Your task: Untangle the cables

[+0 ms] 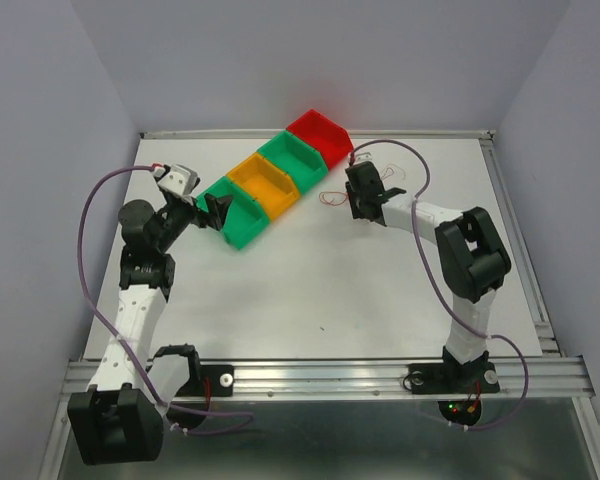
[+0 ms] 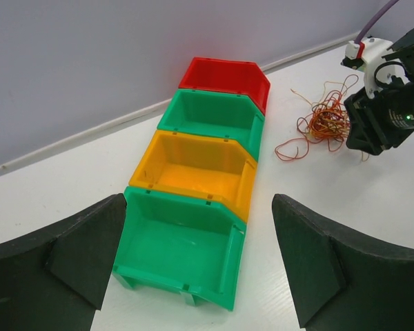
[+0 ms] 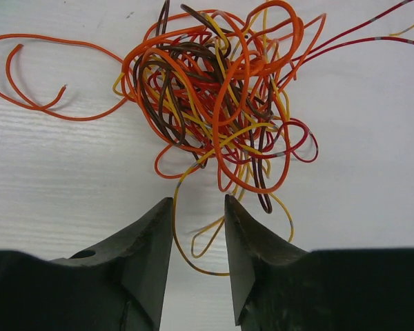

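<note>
Hovering narrowly parted, right gripper (image 3: 197,203) faces cables (image 3: 217,89) whose brown strands only its wrist view shows; left gripper (image 2: 200,210) gapes wide.

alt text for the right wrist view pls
A tangled ball of thin orange, brown, yellow and red cables lies on the white table; the right hand is just short of it, fingers slightly apart, a yellow loop between them.
</note>
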Available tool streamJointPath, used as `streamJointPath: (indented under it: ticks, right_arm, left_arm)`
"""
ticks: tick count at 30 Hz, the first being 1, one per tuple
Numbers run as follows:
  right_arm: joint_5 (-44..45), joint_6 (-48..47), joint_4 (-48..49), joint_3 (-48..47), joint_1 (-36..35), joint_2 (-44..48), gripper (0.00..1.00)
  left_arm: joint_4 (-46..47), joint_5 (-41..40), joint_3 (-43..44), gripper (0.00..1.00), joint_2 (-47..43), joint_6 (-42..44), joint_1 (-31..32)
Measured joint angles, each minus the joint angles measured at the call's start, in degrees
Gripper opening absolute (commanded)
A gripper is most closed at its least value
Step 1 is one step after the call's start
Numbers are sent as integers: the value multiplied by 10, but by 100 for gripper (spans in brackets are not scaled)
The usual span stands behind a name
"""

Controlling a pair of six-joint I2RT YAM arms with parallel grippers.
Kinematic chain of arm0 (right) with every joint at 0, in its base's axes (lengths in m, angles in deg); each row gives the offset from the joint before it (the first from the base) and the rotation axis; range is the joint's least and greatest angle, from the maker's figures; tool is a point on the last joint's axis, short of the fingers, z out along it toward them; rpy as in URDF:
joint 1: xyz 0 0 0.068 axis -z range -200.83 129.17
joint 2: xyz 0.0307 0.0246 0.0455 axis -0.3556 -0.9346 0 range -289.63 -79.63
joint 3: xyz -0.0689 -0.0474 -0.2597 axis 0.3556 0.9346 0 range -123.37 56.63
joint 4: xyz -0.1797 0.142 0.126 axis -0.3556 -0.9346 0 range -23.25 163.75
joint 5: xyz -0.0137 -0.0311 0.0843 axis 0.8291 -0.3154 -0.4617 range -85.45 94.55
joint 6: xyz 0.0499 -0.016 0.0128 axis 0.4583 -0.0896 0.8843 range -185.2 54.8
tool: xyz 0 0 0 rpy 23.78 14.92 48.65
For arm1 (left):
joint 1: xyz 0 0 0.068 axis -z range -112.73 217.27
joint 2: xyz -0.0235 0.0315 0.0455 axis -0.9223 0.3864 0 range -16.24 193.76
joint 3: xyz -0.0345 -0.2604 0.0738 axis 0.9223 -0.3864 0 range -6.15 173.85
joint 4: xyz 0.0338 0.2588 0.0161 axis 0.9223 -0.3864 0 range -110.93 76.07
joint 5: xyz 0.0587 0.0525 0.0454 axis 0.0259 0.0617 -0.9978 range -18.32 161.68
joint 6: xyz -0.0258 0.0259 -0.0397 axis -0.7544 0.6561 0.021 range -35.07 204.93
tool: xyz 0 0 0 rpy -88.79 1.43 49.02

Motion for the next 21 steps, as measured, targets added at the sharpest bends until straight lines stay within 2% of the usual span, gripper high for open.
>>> streamJointPath:
  ticks: [1,3,5,6,7,14,18,21]
  right_arm:
    - [1,-1,0,-3,0,-4,38]
    - [2,-2,0,-8,-1,-12,28]
    - [2,-3,-1,-9,-1,-14,15]
    - [2,-4,-1,-9,-1,-14,3]
    - [2,-2,-2,-11,-1,-14,1]
    - [-37,17,-12,-9,-1,13,1]
    - [-82,38,-38,-1,-3,114,1]
    - [-118,50,-48,-1,-9,213,0]
  left_arm:
    - [0,0,0,99,2,0,1]
    - [0,1,0,99,7,2,3]
    - [-1,1,0,99,11,3,5]
    - [-1,1,0,99,12,3,5]
    - [-2,1,0,99,12,4,6]
    - [-4,5,0,99,21,10,15]
    - [-5,16,1,99,38,21,40]
    - [-6,16,3,98,53,41,84]
